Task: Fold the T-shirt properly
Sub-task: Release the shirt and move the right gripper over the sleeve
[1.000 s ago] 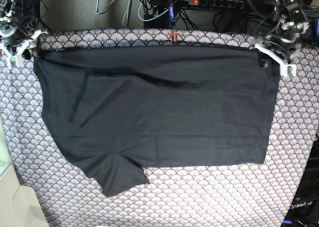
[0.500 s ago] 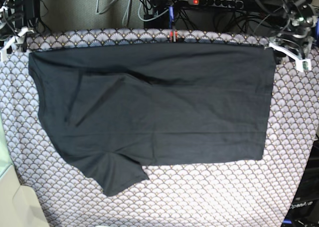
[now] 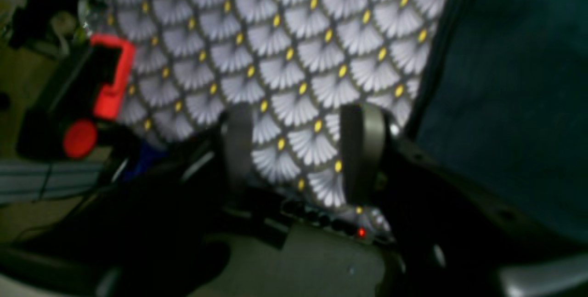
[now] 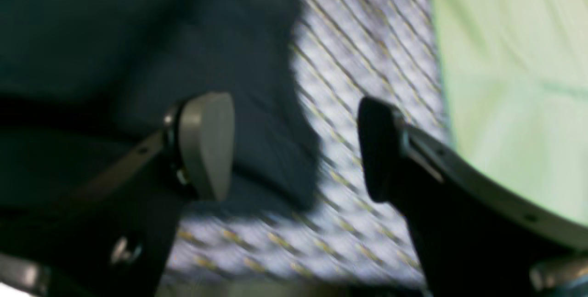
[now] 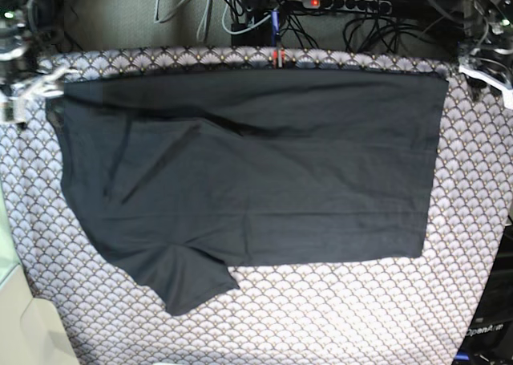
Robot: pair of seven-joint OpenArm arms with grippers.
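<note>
Charcoal T-shirt [image 5: 256, 172]: I see it spread flat on the scallop tablecloth [image 5: 353, 309].
Left gripper [image 3: 298, 150]: parted, empty, over bare tablecloth beside the shirt edge.
Right gripper [image 4: 294, 150]: wide apart, empty, above the shirt corner.

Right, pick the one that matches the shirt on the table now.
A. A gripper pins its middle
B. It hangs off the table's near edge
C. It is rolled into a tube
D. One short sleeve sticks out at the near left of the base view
D: in the base view the T-shirt lies spread on the tablecloth, one sleeve jutting at the near left.
</note>
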